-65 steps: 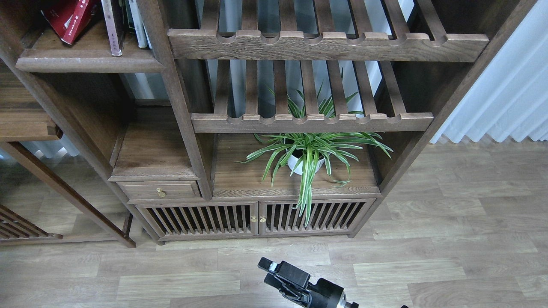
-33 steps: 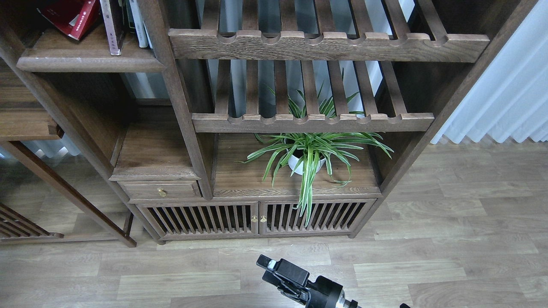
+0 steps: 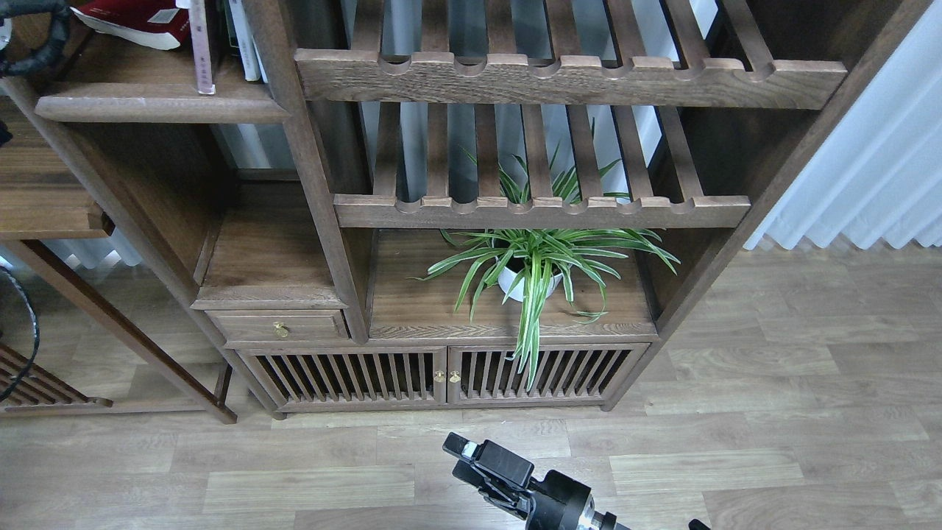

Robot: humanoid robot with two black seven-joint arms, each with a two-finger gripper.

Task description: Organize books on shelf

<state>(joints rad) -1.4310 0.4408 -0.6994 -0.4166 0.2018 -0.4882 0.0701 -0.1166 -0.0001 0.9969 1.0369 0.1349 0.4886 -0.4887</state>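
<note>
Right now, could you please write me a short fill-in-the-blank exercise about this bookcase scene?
1. The red book lies on the shelf at the upper ____ of the view.
2. The potted plant stands directly ____ the lower slatted rack.
3. The right gripper hovers over the ____, away from the books.

Missing words: left; below; floor

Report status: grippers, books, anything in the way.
Right gripper low over the floor, holding nothing, jaws unclear. Left gripper out of view. Red book on the shelf at top left, other books upright beside it. Nothing blocking.
</note>
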